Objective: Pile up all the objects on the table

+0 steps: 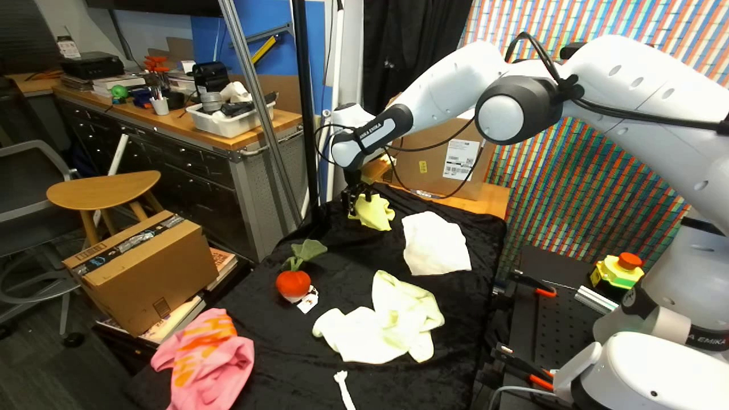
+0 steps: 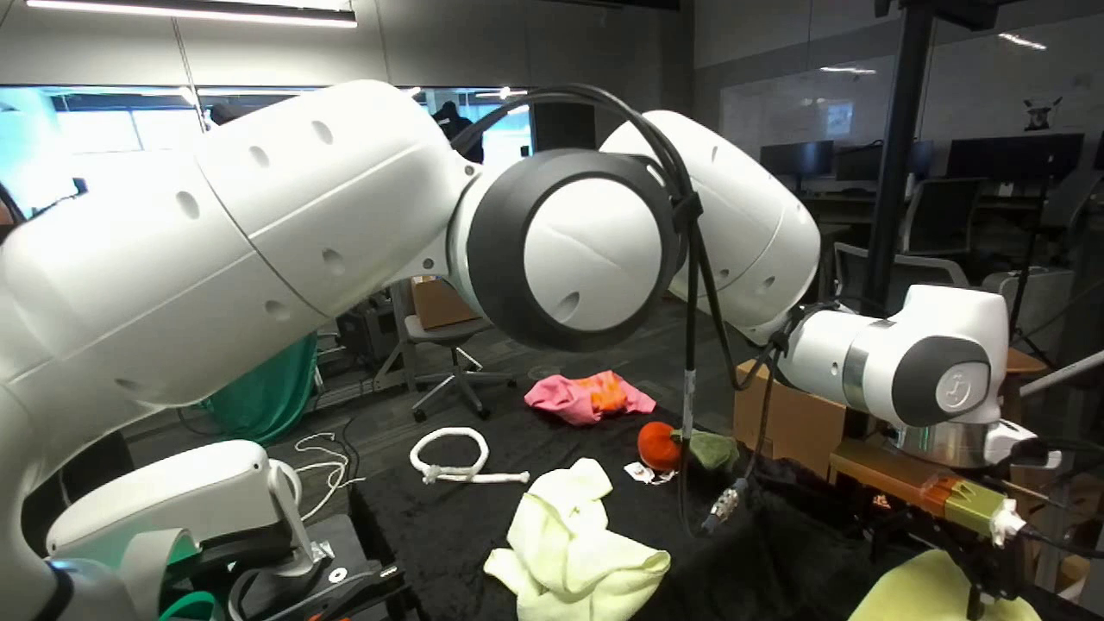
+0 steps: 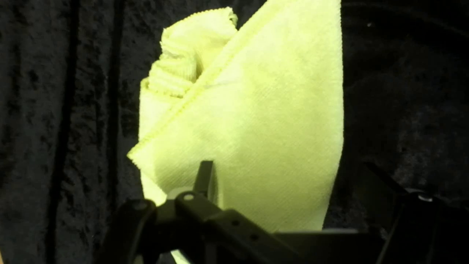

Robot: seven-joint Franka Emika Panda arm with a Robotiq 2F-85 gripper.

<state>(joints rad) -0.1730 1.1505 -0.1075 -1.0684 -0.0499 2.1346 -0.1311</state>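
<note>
Wrist view: claw point(image 3: 288, 165) spread wide over the yellow cloth point(image 3: 271, 110), contact unclear

In both exterior views the arm point(image 1: 638, 85) wears a smooth white shell, crossed by thin seams point(image 2: 252, 236) and dotted with oval recesses point(image 2: 259, 156). Its elbow point(image 1: 518, 111) shows a dark grey ring point(image 2: 496, 250) around a flat white disc point(image 2: 595, 254). Black cables point(image 2: 691, 319) are bunched by a black tie point(image 2: 687, 210); 1 carries a grey sleeve point(image 2: 689, 405). In an exterior view, 2 dark bands point(image 1: 403, 121) bear white lettering ending in "EMIKA". In the wrist view the gripper point(image 3: 293, 176) has black links point(image 3: 243, 229) with pale round pins point(image 3: 188, 197) and 2 small dark holes point(image 3: 235, 222).
</note>
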